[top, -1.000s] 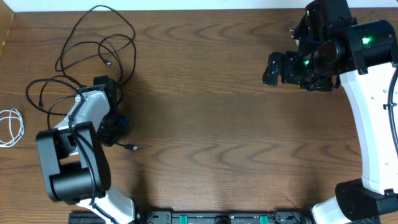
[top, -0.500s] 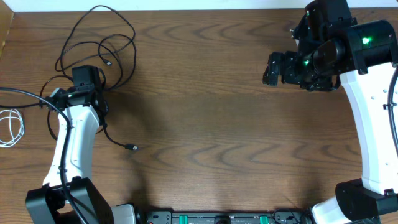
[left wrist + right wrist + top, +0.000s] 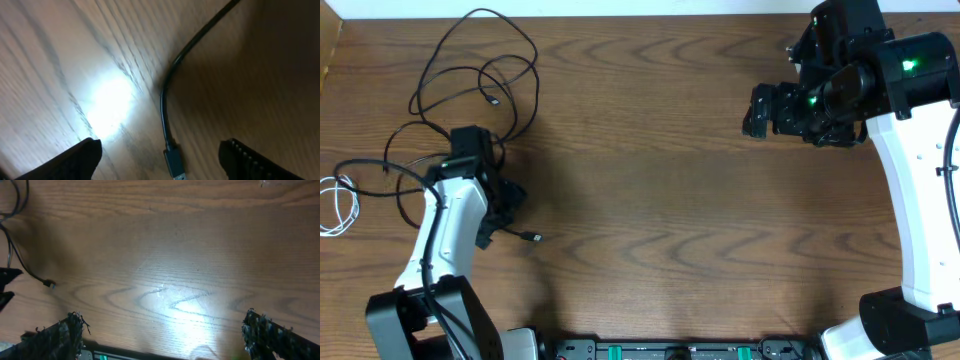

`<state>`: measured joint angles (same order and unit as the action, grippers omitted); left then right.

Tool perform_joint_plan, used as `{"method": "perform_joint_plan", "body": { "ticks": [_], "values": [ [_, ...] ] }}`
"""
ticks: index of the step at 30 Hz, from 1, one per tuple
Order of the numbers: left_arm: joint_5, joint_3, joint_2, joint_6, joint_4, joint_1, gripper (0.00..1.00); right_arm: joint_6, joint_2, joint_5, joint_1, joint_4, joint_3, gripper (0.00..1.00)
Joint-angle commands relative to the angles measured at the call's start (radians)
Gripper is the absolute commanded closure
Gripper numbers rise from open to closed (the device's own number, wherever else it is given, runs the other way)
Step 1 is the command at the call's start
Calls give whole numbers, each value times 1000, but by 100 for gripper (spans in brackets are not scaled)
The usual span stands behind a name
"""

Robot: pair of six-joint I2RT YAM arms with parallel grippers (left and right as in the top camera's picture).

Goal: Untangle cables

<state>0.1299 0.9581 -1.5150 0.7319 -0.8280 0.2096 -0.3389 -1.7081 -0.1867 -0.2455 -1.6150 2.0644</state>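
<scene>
Two black cables (image 3: 470, 70) lie in loose overlapping loops at the far left of the wooden table. One black strand runs down to a plug end (image 3: 532, 237). A short white cable (image 3: 336, 203) is coiled at the left edge. My left gripper (image 3: 510, 212) hovers low over that strand, open. In the left wrist view the black cable (image 3: 167, 100) and its plug (image 3: 175, 162) lie on the wood between the spread fingers (image 3: 80, 160), untouched by either. My right gripper (image 3: 760, 110) hangs open at the far right, holding nothing, well away from the cables.
The right wrist view takes in bare wood, the black strand (image 3: 15, 255) and its plug (image 3: 50, 284) at its left edge. A black rail with green connectors (image 3: 670, 350) runs along the near table edge. The table's left edge (image 3: 328, 60) is close to the cables.
My left jaws went from shut to open. The left arm unfolded, swung up toward the loops, then came back over the plug end. The right arm has not moved.
</scene>
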Motion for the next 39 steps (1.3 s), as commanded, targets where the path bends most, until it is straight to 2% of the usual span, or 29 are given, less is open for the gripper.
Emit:
{"method": "perform_joint_plan", "body": {
  "ticks": [1,3,13,21,25,34,39],
  "values": [
    [-31,-60,-15,-3,54,3,25,11,10,4,-5,-1,2,1],
    [-34,-80,-27,-3,82,3,32,11,10,4,-5,-1,2,1],
    [-52,-91,-161,-3,142,13,48,11,10,4,-5,-1,2,1],
    [-53,-91,-238,-19,171,94,77,11,10,4,-5,-1,2,1],
    [-68,-91,-248,-91,200,130,91,11,10,4,-5,-1,2,1],
    [-66,-84,-243,-245,221,136,93,11,10,4,-5,-1,2,1],
    [-62,-22,-199,-241,143,136,93,11,10,4,-5,-1,2,1]
  ]
}}
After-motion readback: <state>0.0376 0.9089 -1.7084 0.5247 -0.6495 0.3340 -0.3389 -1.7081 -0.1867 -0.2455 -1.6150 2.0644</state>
